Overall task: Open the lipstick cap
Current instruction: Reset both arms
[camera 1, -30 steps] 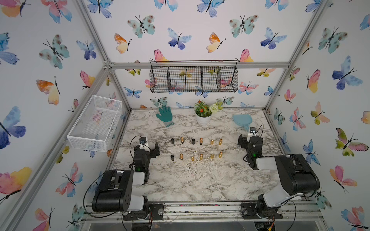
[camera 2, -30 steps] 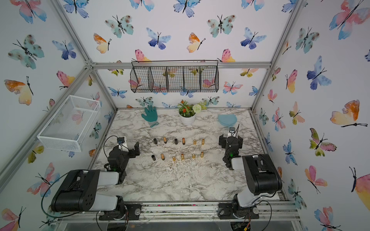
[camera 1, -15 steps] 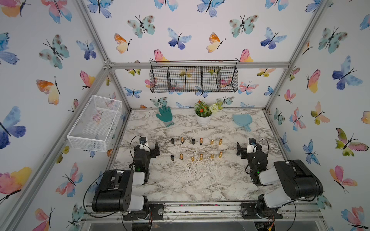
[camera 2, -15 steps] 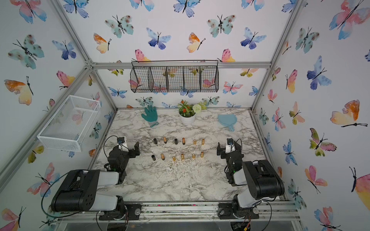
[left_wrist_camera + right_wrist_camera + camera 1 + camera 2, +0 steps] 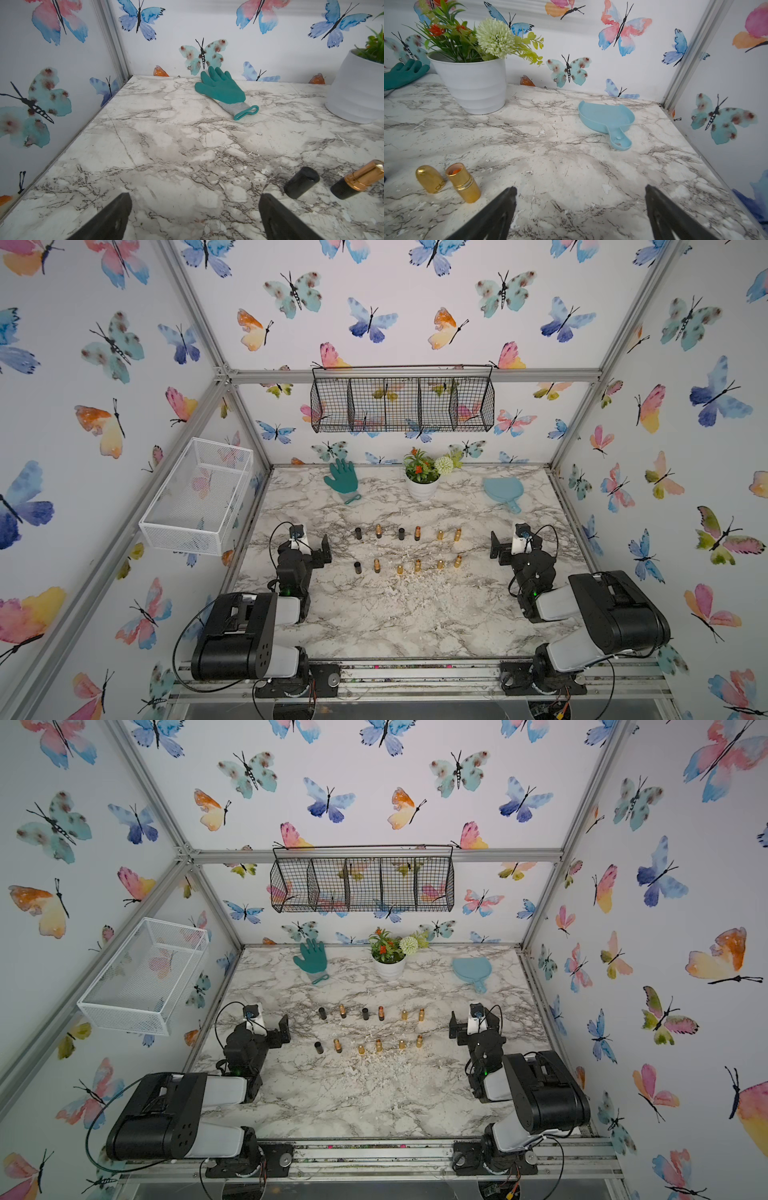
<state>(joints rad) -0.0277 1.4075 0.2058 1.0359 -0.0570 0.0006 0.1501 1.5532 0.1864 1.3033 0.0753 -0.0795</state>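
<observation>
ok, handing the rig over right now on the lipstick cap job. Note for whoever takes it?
Left gripper: open, empty, at the left end of the lipstick rows on the marble tabletop.
Right gripper: open, empty, at the right end.
Done: by the left gripper a black cylindrical cap stands apart from a black-and-gold lipstick tube; by the right, a rounded gold cap stands beside an open gold tube, orange stick showing.
Left: the other gold pieces are too small in both top views to tell capped from open; check each before grasping.

The left arm (image 5: 291,572) and right arm (image 5: 536,572) sit folded low, each with jaws spread wide, holding nothing.
</observation>
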